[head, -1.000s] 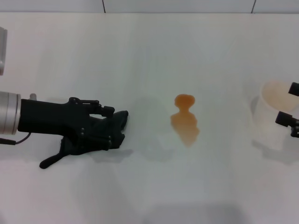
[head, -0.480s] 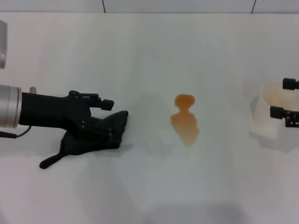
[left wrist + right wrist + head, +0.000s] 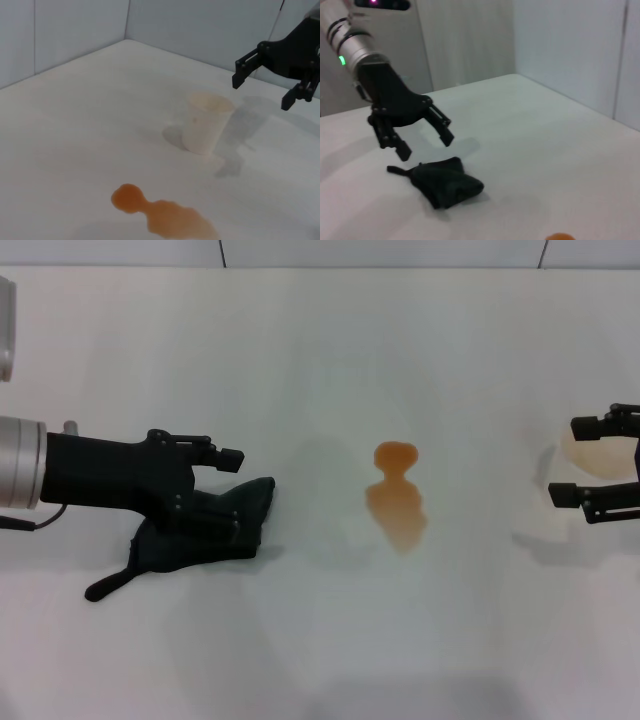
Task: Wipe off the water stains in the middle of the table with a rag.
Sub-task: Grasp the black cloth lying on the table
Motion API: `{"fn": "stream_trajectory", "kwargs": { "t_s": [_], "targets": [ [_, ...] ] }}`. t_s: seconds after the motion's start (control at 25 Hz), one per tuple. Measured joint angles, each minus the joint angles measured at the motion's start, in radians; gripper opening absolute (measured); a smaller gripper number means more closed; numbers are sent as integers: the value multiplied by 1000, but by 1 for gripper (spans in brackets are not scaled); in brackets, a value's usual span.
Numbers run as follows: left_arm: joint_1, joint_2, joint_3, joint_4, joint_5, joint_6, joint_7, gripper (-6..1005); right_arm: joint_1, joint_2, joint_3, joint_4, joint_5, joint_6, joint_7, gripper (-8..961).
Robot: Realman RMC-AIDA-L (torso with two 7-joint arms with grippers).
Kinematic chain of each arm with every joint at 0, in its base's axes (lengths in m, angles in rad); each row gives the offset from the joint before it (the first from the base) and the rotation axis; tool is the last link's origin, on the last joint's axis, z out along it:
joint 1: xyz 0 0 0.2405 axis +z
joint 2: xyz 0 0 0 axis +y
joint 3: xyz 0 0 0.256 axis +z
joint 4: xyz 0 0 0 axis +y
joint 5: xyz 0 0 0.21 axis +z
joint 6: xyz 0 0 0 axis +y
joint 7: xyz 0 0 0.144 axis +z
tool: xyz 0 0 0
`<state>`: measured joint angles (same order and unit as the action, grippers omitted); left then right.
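The rag [image 3: 200, 532] lies crumpled and black on the left of the white table [image 3: 320, 640]. My left gripper [image 3: 232, 495] hovers just above it, open, with nothing held; the right wrist view shows its fingers spread over the rag [image 3: 442, 186] with a gap beneath the gripper [image 3: 425, 145]. The water stains [image 3: 397, 502] are an orange puddle mid-table, a round blob joined to a tapering one, also low in the left wrist view [image 3: 162, 214]. My right gripper [image 3: 567, 458] is open at the far right, apart from the stains.
A translucent white cup [image 3: 605, 460] stands upright at the right, beneath the right gripper [image 3: 260, 94]; the left wrist view shows the cup [image 3: 204, 125] standing apart from the fingers. A wall runs along the table's far edge.
My right gripper has come in from the right edge to above the cup. The left gripper has shifted slightly sideways above the rag. Rag and stains have not moved.
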<state>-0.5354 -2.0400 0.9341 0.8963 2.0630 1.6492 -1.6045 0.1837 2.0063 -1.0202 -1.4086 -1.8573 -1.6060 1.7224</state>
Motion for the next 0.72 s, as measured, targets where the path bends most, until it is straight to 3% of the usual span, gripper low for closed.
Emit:
{"fn": "stream_trajectory", "kwargs": {
  "t_s": [0.28, 0.72],
  "targets": [
    [-5, 0, 0, 1, 0, 1, 0, 854, 10, 0, -42, -132, -87, -5, 93, 850],
    [-7, 0, 0, 1, 0, 5, 0, 854, 28, 0, -43, -167, -112, -25, 143, 846]
  ]
}}
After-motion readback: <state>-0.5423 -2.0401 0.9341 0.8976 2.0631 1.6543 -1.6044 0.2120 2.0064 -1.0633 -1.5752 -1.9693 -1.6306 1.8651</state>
